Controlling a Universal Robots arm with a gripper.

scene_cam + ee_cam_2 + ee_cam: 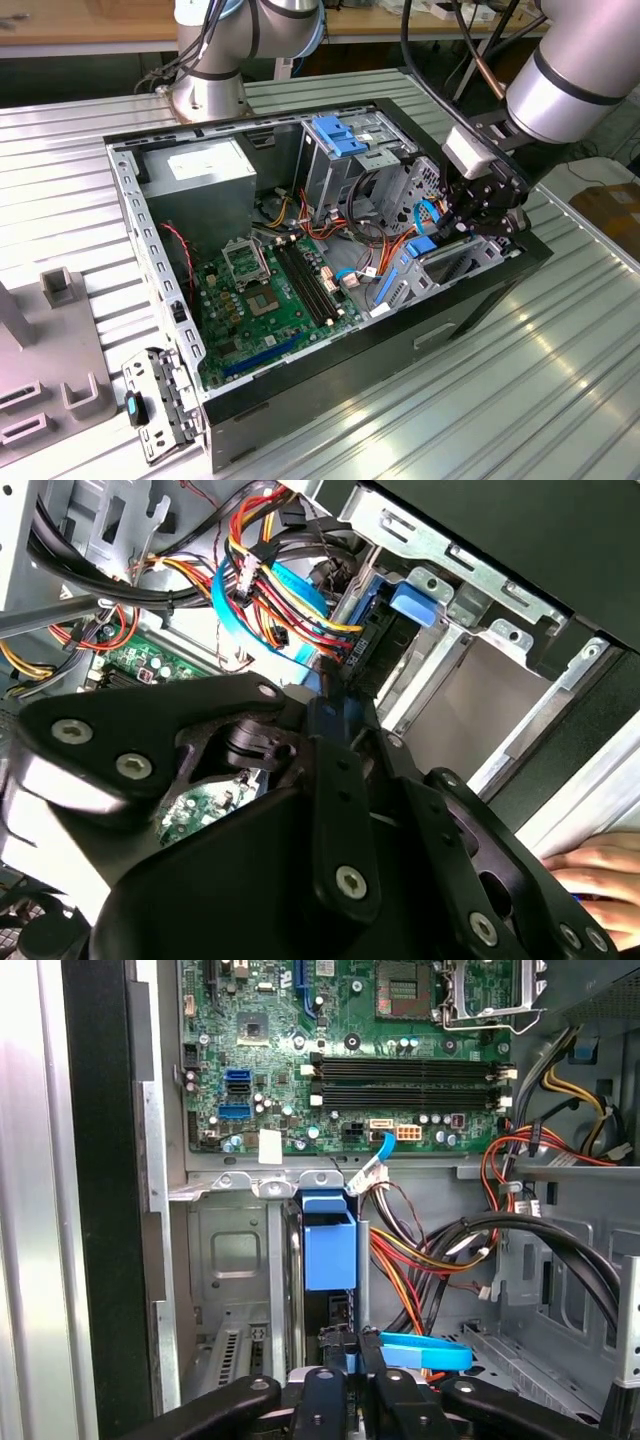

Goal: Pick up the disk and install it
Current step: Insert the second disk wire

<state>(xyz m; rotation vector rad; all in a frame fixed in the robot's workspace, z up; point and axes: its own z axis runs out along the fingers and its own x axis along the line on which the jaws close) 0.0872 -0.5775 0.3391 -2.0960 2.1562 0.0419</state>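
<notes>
Right, first wrist view: the gripper (350, 1365) sits at the top of the drive bay (230, 1260) of the open computer case (110, 1210). Its black fingers (320, 1385) are drawn in close on the near end of the disk (328, 1250). I see the disk edge-on, standing upright in the slot. Its light-blue rail faces me and its long axis runs away from the fingers toward the motherboard (330, 1050). Orange, red and black cables (430, 1250) hang just beside it.

Second wrist view: same grip, from the side. The fingers meet on the blue rail, and the rail leads off from them to a blue tab (413, 600) at the bay's metal frame (480, 610). The dark body of the disk lies along that rail, deep between the bay walls. A person's hand (600, 870) rests outside the case.

Exterior view: the arm (570, 80) reaches in from the exterior view's right. The gripper is at the top of the bay at that end of the case, which lies open on the ribbed table (500, 400). Under the fingers I cannot separate the disk from the other blue parts. A grey power supply (205, 180) sits at the far corner, and a blue latch (340, 135) tops the upper cage.
</notes>
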